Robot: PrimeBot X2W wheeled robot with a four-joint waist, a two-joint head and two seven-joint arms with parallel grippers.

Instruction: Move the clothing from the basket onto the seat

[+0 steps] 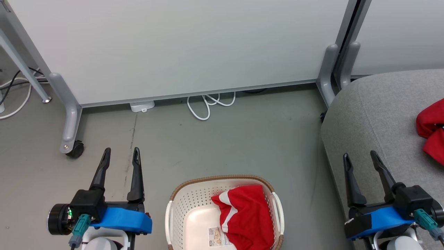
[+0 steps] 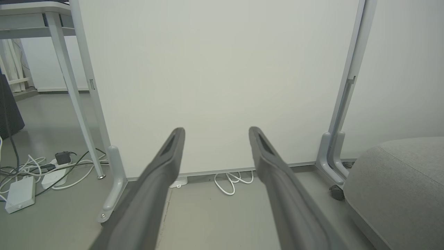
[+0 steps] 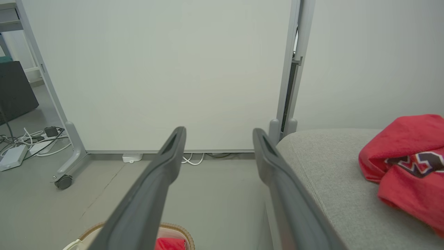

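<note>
Two bright red fabric garments noted. The red garment with white stripe trim lies crumpled in the right half of the small cream-white perforated plastic basket, which has a brown woven-look rim and white handles. A paper label shows on its bottom beside the cloth. The red garment with dark-and-white lettering lies bunched on the large light grey upholstered seat, a rounded-edge cushion with a seam, to the basket's right. Surface: smooth grey floor with a thin crack. Behind stand matte white partition panels on grey metal feet, one with a black caster. A looped white cable lies under the panel's lower edge. Open floor lies between basket and panels, and a strip of bare floor separates the basket from the seat edge. Left gripper hovers over the floor left of the basket, its long dark fingers spread apart, nothing between them. Right gripper hangs over the seat's near edge, fingers likewise parted and empty, apart from the lettered garment.
</note>
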